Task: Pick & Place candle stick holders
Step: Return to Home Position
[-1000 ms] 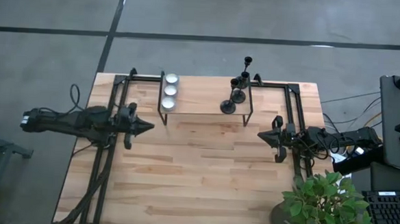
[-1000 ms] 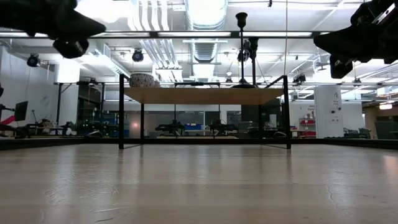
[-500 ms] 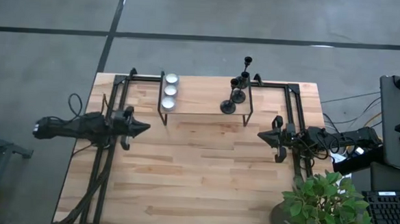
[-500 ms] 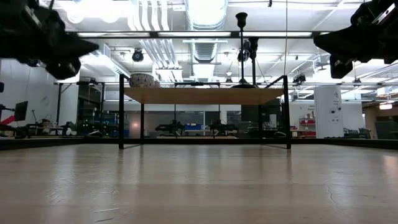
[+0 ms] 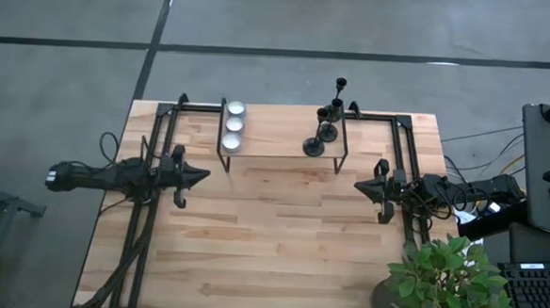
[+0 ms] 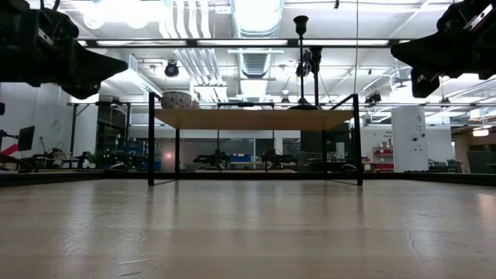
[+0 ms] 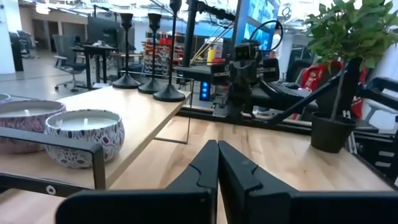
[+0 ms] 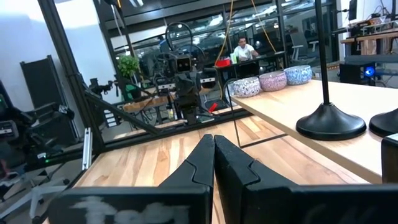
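Three candle stick holders (image 5: pixel 325 130): standing in a close row on the right end of the raised shelf (image 5: pixel 280 140), bases flat on the board, well apart from the scented candles (image 5: pixel 232 125) at its left end.
Long axis: vertical on each one. Stems upright, cups up, round bases down. I see no tilt.
Handling (my estimate): black metal, stiff, fairly light, with the weight low in the base. The thin smooth stems could slip or swing between the fingers.
Where I'd take hold: across the stem, low, just above the base, fingers level.
Left gripper (image 5: pixel 203 176): fingers pressed together, empty, over the table (image 5: pixel 279 258) left of the shelf.
Right gripper (image 5: pixel 358 185): fingers pressed together, empty, right of the shelf, on the side where the candle stick holders stand.
Step (my reading): parking both arms.
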Controlling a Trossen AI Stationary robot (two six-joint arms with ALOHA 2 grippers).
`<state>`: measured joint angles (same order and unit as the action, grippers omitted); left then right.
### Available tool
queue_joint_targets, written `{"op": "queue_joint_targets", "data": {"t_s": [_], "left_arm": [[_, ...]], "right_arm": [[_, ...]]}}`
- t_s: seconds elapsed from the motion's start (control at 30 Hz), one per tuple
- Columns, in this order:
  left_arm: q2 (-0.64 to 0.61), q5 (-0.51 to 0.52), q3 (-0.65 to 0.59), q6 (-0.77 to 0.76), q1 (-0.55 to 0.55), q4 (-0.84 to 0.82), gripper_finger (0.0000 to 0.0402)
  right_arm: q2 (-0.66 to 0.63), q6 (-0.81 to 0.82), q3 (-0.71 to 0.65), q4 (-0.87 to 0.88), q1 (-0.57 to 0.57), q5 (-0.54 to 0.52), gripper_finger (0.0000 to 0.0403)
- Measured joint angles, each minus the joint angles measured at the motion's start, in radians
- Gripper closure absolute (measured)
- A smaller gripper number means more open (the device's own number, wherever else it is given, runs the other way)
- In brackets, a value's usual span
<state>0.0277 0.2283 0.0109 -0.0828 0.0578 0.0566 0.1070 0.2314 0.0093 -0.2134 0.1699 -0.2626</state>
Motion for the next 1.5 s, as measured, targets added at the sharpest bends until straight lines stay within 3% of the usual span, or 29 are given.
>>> {"op": "queue_joint_targets", "data": {"t_s": [1.5], "left_arm": [[0.001,-0.002,0.000,-0.022,0.000,0.003,0.0394]], "right_arm": [[0.000,0.000,0.000,0.000,0.000,0.000,0.0394]]}}
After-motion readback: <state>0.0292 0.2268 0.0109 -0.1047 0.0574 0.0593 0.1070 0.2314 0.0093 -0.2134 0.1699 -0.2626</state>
